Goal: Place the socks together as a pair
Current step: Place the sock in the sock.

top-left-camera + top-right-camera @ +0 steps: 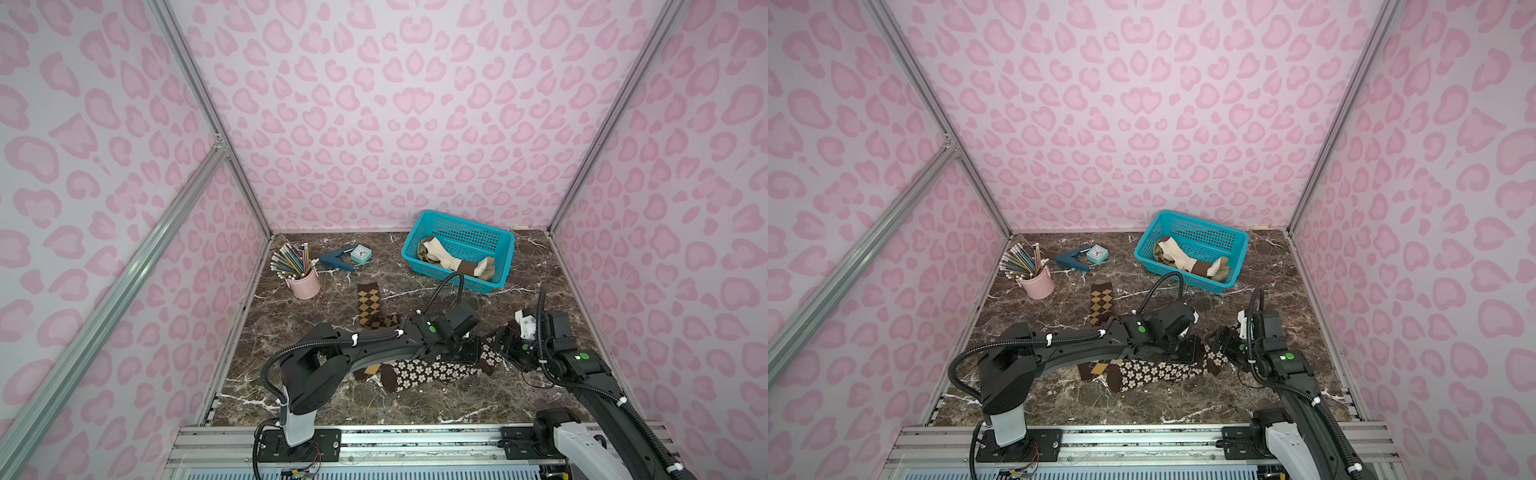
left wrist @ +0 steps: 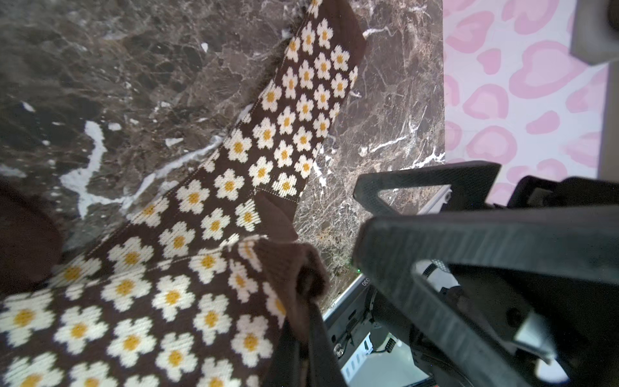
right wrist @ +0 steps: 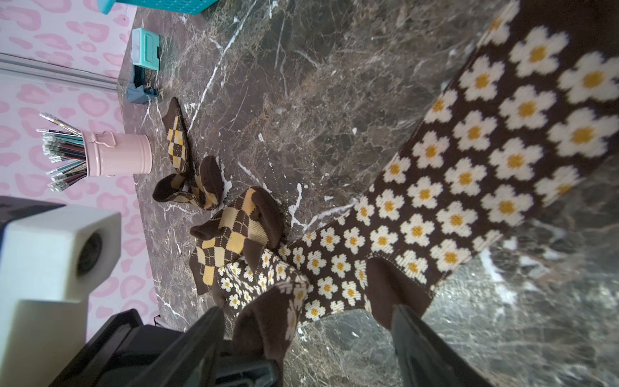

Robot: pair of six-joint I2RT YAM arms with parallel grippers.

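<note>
Left tool (image 2: 304,321) grips a flowered sock (image 2: 167,301) by its cuff at the bench's (image 1: 332,399) five o'clock. Right tool (image 3: 304,318), released, gapes close by a second flowered sock (image 3: 469,160).

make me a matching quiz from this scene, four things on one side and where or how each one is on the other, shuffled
Things:
1. cream-and-brown socks
2. pencils
3. left gripper
4. right gripper

Place or state:
a. open
b. in the pink cup
c. shut on a flower sock
d. in the teal basket

Pairs: 1-d, 2-b, 3-c, 4-a
</note>
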